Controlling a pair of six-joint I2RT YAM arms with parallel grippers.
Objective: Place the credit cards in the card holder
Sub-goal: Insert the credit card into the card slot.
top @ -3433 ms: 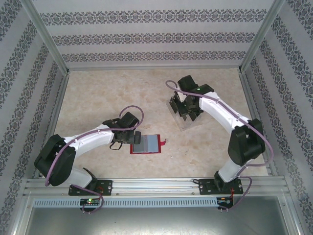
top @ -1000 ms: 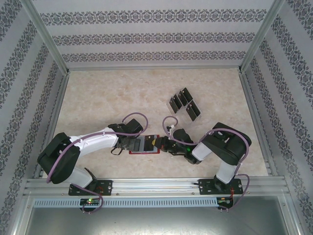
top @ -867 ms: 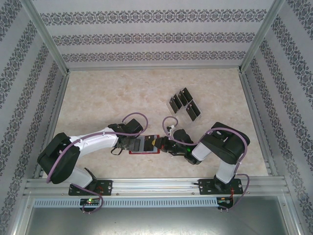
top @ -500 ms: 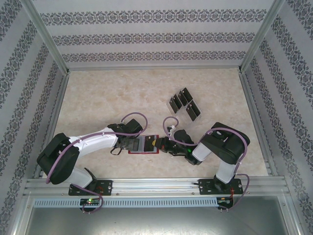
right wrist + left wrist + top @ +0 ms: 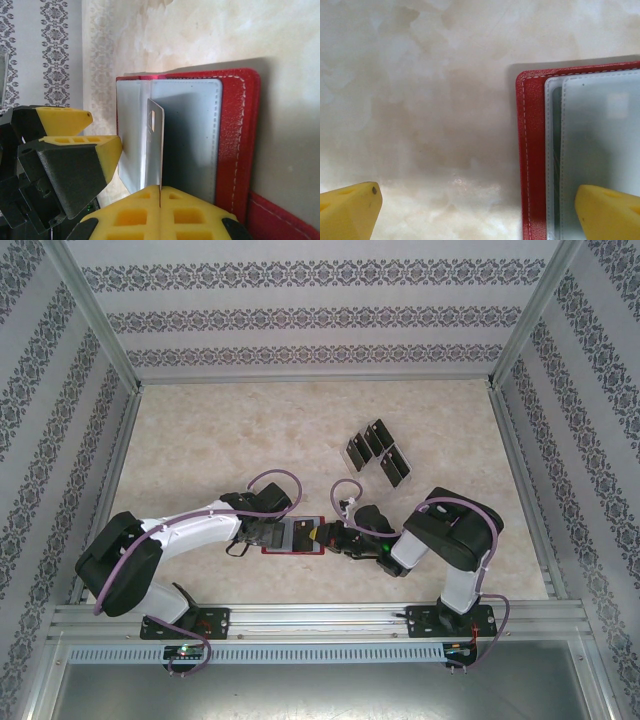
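Observation:
The card holder lies open on the table, a red wallet with grey pockets facing up. My right gripper is shut on one credit card, held on edge over the wallet. The card's far end sits between a raised pocket leaf and the flat pocket beside it. My left gripper is open at the wallet's left edge, its right finger over the pockets. In the top view the two grippers, left and right, meet at the wallet. Several more credit cards stand farther back.
The remaining cards stand in a pale clear tray at the back right of the marble-patterned table. Patterned walls and metal posts enclose the table. The left gripper's fingers crowd the wallet's far side in the right wrist view.
The right arm came from the tray down to the wallet with a card. Over the last second it edged slightly left over the pockets. The left gripper stayed at the wallet.

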